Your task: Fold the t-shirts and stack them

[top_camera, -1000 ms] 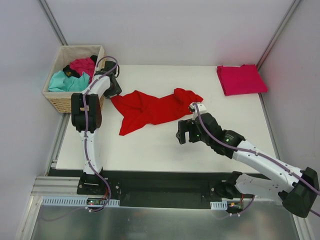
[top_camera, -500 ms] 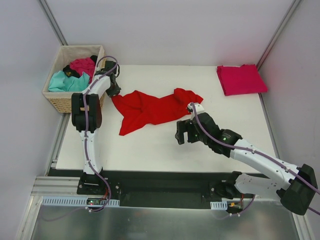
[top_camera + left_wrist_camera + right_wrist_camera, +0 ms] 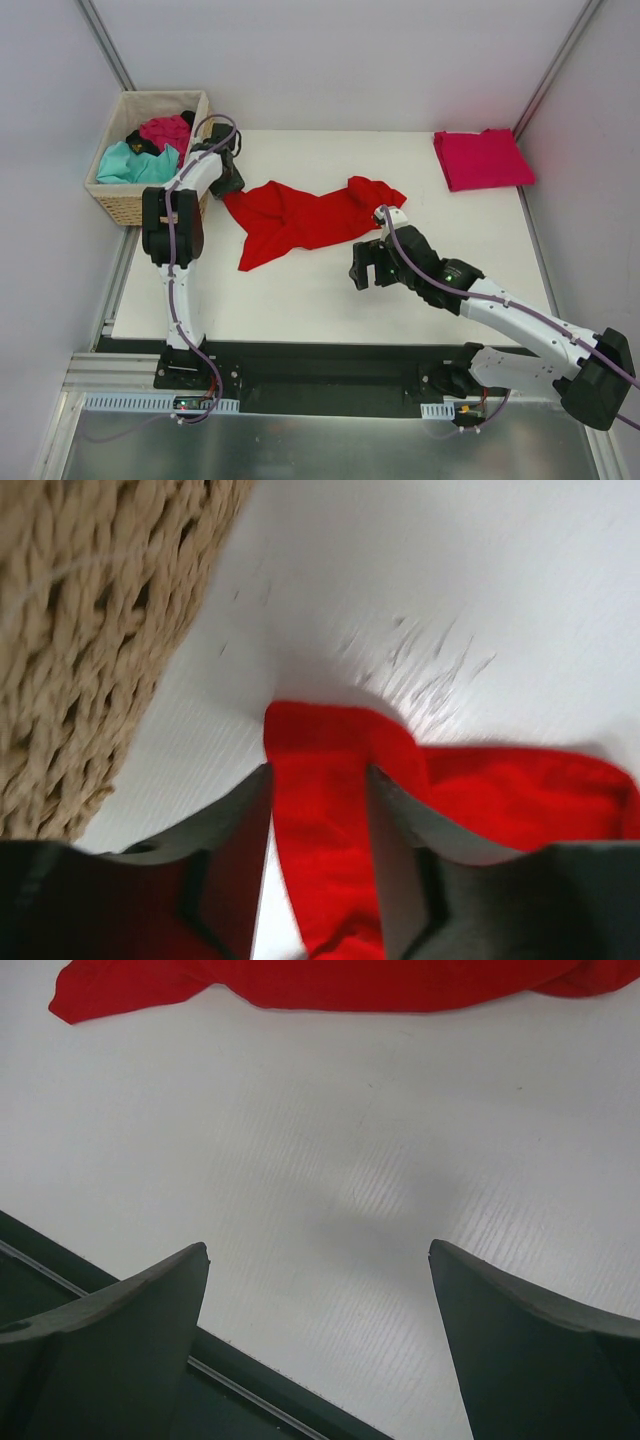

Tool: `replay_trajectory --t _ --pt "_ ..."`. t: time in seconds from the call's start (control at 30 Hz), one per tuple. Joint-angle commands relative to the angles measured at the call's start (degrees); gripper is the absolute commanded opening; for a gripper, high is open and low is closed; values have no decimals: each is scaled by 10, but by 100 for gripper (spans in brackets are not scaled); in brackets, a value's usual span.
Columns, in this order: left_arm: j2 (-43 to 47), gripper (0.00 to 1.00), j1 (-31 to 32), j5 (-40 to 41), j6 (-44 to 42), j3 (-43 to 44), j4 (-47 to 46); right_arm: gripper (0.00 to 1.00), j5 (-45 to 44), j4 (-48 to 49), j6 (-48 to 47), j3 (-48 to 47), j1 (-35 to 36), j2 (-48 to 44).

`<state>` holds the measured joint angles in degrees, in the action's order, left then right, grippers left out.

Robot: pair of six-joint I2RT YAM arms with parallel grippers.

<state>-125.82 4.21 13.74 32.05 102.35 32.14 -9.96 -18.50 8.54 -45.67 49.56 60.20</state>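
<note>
The bright red t-shirt [image 3: 300,215] lies crumpled in the middle of the table and shows in the left wrist view [image 3: 320,810] and at the top of the right wrist view [image 3: 330,985]. My left gripper [image 3: 228,180] is at its far left corner beside the basket, the jaws narrowed onto a strip of red cloth [image 3: 318,770]. My right gripper [image 3: 362,270] is open and empty over bare table in front of the shirt [image 3: 318,1250]. The pinkish crimson t-shirt [image 3: 482,158] lies folded at the back right.
The wicker basket [image 3: 125,205] stands at the table's back left [image 3: 90,630], holding the teal [image 3: 130,163], magenta [image 3: 165,130] and black [image 3: 140,145] shirts. The table's dark front edge shows just below the right gripper.
The right gripper has shifted slightly left and towards the front edge, staying open. The left gripper has barely moved at the shirt's corner.
</note>
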Motion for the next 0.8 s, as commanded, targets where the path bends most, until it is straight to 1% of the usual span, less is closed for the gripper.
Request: replay_trajectory --t 0.0,0.1,0.23,0.47,0.77 --pt "78 50 30 24 -8 -9 35 97 13 26 9 -1 2 -6" --pt "104 57 51 32 -16 -9 35 96 13 28 10 2 3 -11" --pt "118 61 70 53 -26 -19 36 96 13 27 11 6 3 -22" --pt "92 61 69 75 -23 -44 37 96 7 18 4 12 3 -40" --pt "32 61 42 81 -28 -11 46 96 -9 10 -1 23 3 -56"
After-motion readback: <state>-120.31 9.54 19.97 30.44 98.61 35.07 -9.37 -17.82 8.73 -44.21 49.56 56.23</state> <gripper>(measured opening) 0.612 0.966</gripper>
